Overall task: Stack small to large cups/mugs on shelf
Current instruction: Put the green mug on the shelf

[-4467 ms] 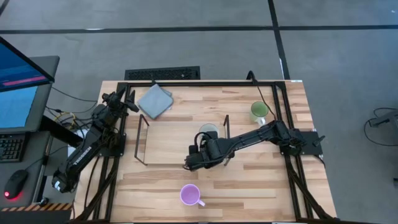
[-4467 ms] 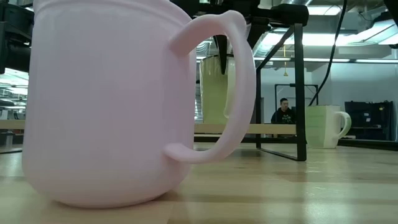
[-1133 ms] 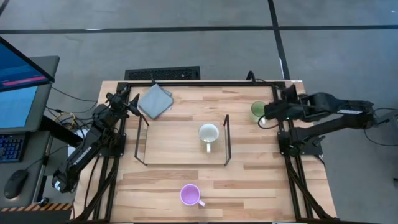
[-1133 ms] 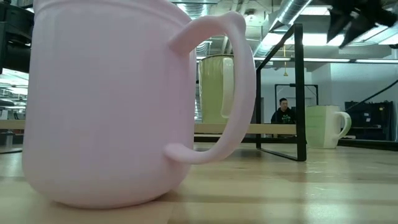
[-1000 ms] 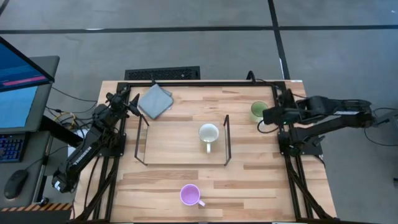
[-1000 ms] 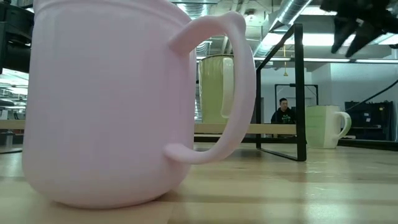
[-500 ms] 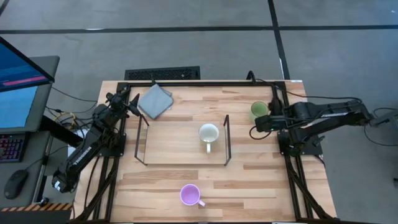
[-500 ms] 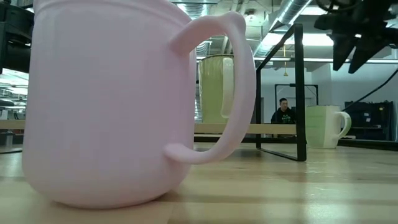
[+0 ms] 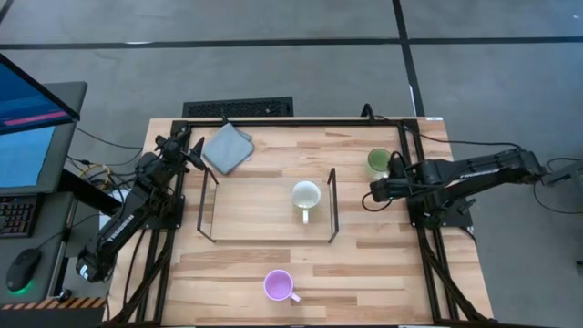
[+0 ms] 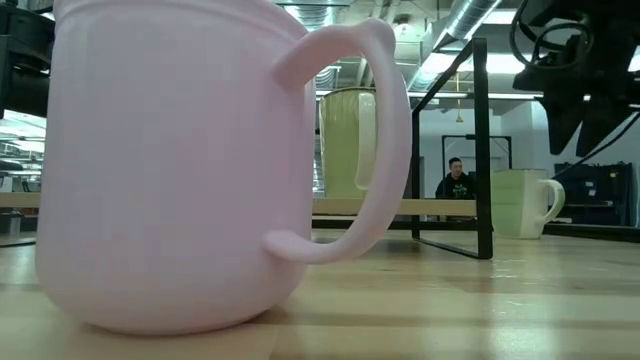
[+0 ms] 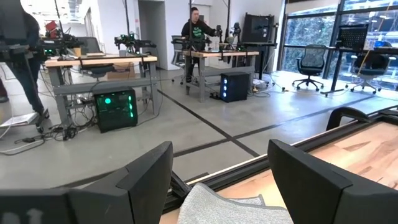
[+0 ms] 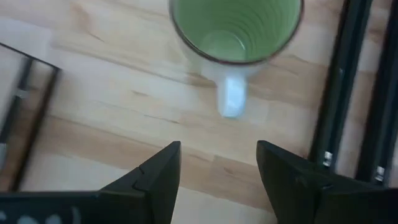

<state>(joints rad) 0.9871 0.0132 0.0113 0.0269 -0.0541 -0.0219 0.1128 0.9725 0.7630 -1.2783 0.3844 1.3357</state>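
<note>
A green mug (image 9: 379,162) stands upright on the table at the far right, its handle (image 12: 231,96) pointing toward the near edge. My right gripper (image 9: 372,193) hangs open just on the near side of it, above the table, touching nothing; the wrist view looks down into the mug (image 12: 236,28) past the open fingers (image 12: 217,162). A cream mug (image 9: 305,196) stands on the wire shelf (image 9: 208,208) in the middle. A purple mug (image 9: 279,285) stands near the front edge and fills the low view (image 10: 180,160). My left gripper (image 9: 193,150) waits open at the far left.
A grey folded cloth (image 9: 226,148) lies at the far left beside my left gripper. The black table frame (image 9: 408,146) runs close along the green mug's right side. The shelf's upright end (image 9: 332,205) stands left of my right gripper. People stand in the room behind.
My right gripper has moved from near the cream mug to the right and toward the table's far edge, ending near the green mug's handle. Its fingers stay open. The mugs have not moved.
</note>
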